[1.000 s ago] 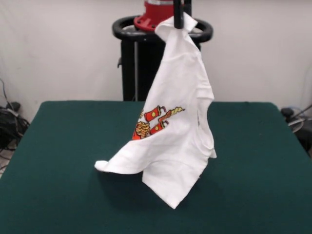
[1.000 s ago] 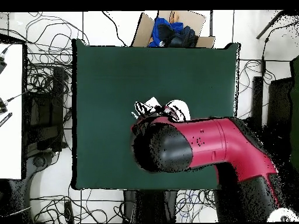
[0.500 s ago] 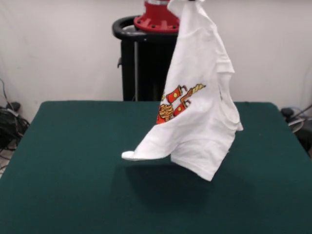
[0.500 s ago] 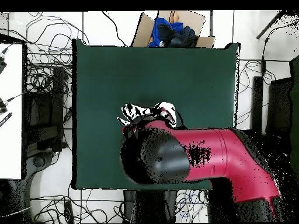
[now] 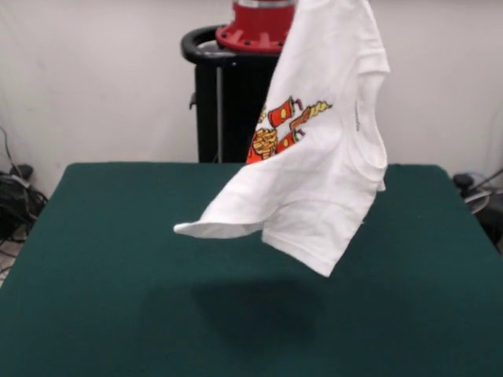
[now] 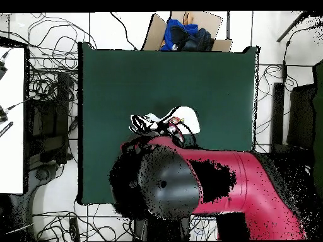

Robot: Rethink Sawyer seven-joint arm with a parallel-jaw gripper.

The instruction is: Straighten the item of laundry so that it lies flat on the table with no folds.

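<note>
Shirt [image 5: 322, 181] hung in the air above the bench [image 5: 94, 298], lifted clear of the green top, with a dark shadow on the surface beneath it. Its top ran out of the front view at the upper edge, so the claw holding it could not be seen there, and whether the claw was spread or pressed together I could not tell. The cloth draped down in loose folds. One white flap stuck out sideways at the lower left, and a corner hung lowest at the lower right. Part of the orange-red print of drinks and fries showed on the upper front of the cloth, creased and partly hidden by a fold.

From overhead, the red and black arm [image 6: 208, 189] covered much of the middle of the bench, and only a small patch of white shirt [image 6: 183, 118] showed just beyond its black end. A cardboard box [image 6: 186, 28] with something blue in it sat off the far edge of the bench. Cables [image 6: 44, 82] lay tangled on the floor beside the bench.
</note>
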